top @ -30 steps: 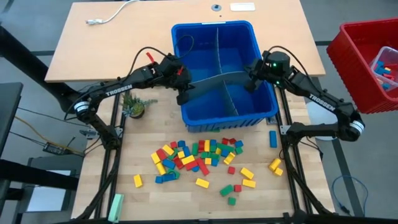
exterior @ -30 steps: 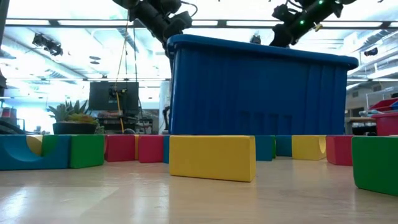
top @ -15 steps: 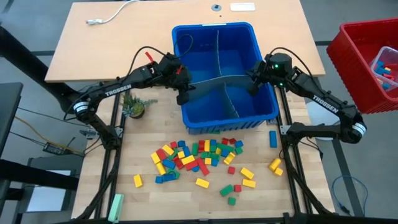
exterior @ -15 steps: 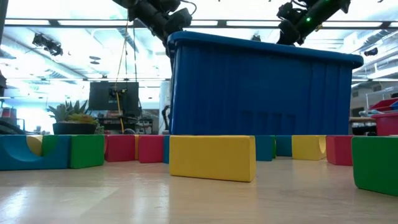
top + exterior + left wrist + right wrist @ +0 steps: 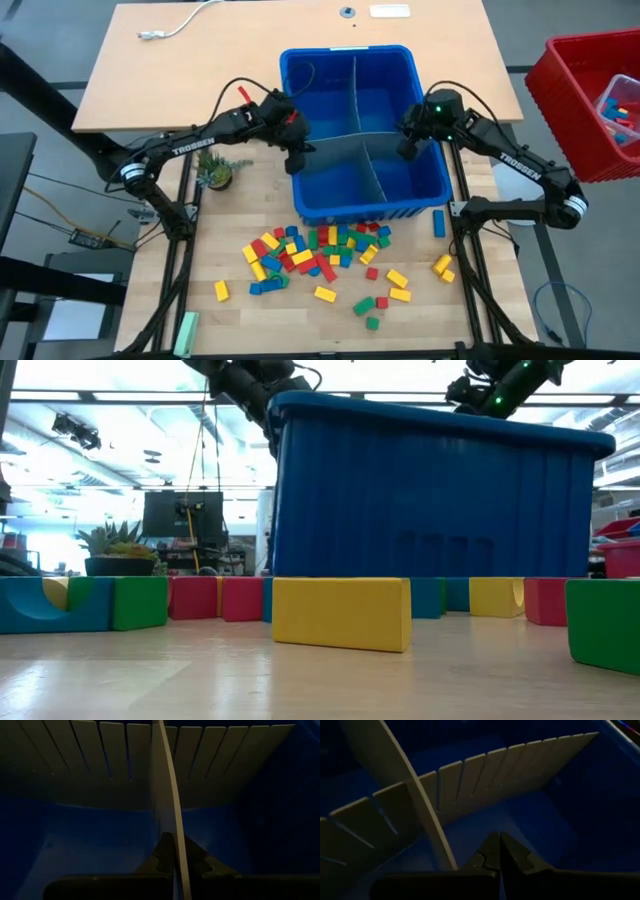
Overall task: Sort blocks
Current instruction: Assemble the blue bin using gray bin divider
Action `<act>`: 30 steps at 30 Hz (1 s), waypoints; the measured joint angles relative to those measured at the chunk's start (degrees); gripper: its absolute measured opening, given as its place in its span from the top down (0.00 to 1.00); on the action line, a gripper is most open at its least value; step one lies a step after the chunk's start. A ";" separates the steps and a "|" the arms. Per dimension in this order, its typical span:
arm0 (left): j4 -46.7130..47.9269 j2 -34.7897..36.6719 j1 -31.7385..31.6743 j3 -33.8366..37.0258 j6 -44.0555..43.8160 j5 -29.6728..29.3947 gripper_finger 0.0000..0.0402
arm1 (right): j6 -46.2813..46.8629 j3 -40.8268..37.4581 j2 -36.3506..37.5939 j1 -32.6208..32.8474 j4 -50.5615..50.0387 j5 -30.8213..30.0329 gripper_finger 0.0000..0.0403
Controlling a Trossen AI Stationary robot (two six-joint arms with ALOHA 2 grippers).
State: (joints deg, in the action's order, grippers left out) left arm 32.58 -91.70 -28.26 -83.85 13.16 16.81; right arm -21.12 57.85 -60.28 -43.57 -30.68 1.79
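We read only 1 word, the brand TROSSEN, printed in white capitals on each of the 2 dark arms in the high view. On the left arm [image 5: 190, 143] it runs along the forearm link. On the right arm [image 5: 512, 166] it runs along the matching link. We find no other legible text, label or number on the worktop [image 5: 240, 320] or elsewhere.

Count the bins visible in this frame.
2. A blue bin sits mid-table, just behind the scattered blocks. A red bin stands beyond the table's right side, partly cut off by the picture's edge. No others show.
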 joint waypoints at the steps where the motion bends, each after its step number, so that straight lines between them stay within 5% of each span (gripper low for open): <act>1: 0.56 0.01 -0.05 0.00 0.30 -0.17 0.97 | -0.02 0.02 0.05 -0.06 -0.15 0.05 1.00; 30: 5.32 -4.97 0.53 -0.43 8.71 -3.93 0.94 | 0.09 0.39 -4.32 0.37 -8.59 4.34 1.00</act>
State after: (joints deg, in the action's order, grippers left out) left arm 37.90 -96.67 -27.73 -84.28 21.87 12.88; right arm -21.04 58.24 -64.60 -43.20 -39.27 6.13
